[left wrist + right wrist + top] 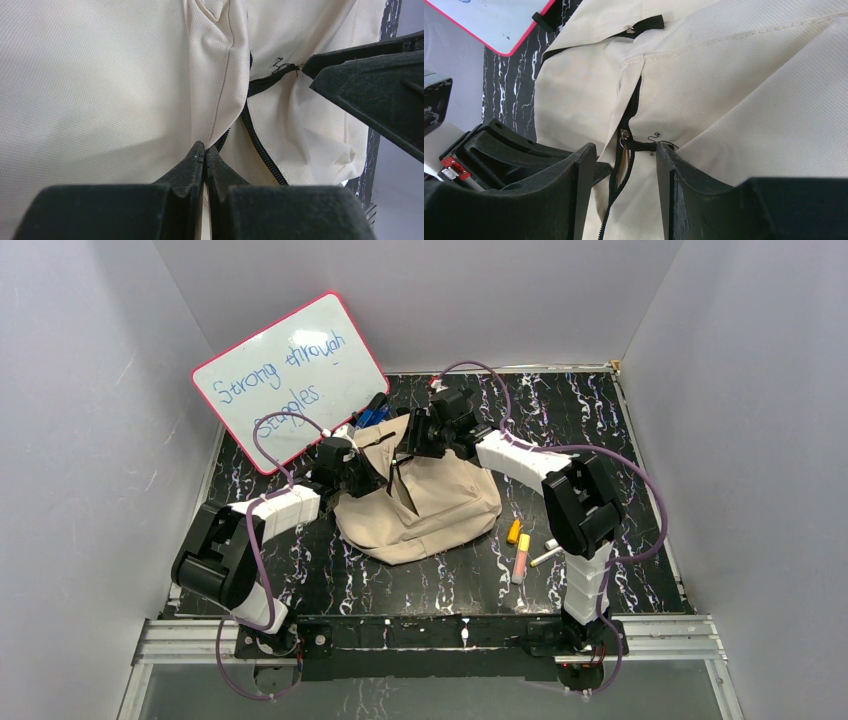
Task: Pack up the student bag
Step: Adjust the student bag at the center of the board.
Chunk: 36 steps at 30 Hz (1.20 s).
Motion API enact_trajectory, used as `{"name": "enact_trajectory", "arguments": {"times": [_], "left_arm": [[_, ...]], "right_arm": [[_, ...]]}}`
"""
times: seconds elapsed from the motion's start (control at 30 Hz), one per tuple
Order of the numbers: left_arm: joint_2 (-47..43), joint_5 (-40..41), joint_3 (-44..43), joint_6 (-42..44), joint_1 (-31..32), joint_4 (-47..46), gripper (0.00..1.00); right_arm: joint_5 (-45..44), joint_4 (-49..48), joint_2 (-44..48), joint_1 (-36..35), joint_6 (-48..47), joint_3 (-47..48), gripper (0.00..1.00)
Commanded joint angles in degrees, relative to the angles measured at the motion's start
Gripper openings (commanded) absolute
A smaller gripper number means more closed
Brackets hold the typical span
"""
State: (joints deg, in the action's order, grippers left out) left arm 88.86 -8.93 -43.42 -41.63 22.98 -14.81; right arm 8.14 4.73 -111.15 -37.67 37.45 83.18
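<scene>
- Left wrist: left gripper [205,150] has its jaws pressed together, pinching a thin fold of the student bag [100,90] just beside the zipper [257,145].
- Right wrist: right gripper [625,150] has its jaws apart, straddling the zipper pull [625,136] and its black tab [644,145]. No contact visible.
- Loose thread [654,135] sits right at the pull.
- Top external: bag lies slumped mid-table [600,440] between the two arms. Can't tell how far it's unzipped.
- Markers [520,555] lie on the table to the bag's right, apart from it. Whiteboard [290,380] leans at the far left, near the bag.
- Risk: right jaws close off-centre and grab fabric instead of the tab, so the slider won't run.
- Risk: the left pinch is only a thin fold. A hard pull could strip it out, and the whole bag would drag along.
- Risk: the thread feeds into the slider and jams it.
- Risk: the grippers are near each other, so a pull toward the left one could knock fingers.
</scene>
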Motion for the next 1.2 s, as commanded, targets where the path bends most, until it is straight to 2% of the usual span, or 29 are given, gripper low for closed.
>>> {"name": "enact_trajectory", "arguments": {"times": [0.0, 0.17, 0.33, 0.5, 0.7, 0.83, 0.93, 1.03, 1.17], "left_arm": [[0.35, -0.99, 0.98, 0.41, -0.26, 0.90, 0.00], [0.26, -1.00, 0.71, 0.58, -0.30, 1.29, 0.00], [0.18, -1.10, 0.47, 0.76, -0.26, 1.62, 0.00], [0.24, -1.18, 0.45, 0.80, -0.23, 1.66, 0.00], [-0.52, -1.00, 0.73, 0.69, -0.24, 1.87, 0.00], [-0.44, -1.09, 0.60, 0.80, -0.23, 2.08, 0.00], [-0.44, -1.16, 0.53, 0.80, -0.26, 2.19, 0.00], [-0.57, -1.29, 0.45, 0.94, -0.30, 2.70, 0.00], [-0.83, -1.35, 0.32, 1.28, -0.26, 3.52, 0.00]], "right_arm": [[1.11, -0.33, -0.67, -0.13, 0.80, 2.60, 0.55], [-0.56, 0.54, -1.72, -0.12, 0.31, 2.35, 0.55], [-4.48, 0.56, -2.53, -0.07, -6.59, 2.83, 0.58], [3.03, -1.76, -3.69, 0.54, -11.17, 3.76, 0.57], [6.31, -2.57, -0.49, 0.64, -28.99, 5.14, 0.57], [8.28, -5.08, 3.04, 0.67, -43.85, 2.54, 0.57], [13.94, -8.80, 4.68, 0.62, -55.53, -0.81, 0.57], [22.85, -1.99, 4.34, 0.67, -73.44, -0.91, 0.59], [30.27, 10.22, 1.71, 1.03, -88.24, 3.96, 0.62]]}}
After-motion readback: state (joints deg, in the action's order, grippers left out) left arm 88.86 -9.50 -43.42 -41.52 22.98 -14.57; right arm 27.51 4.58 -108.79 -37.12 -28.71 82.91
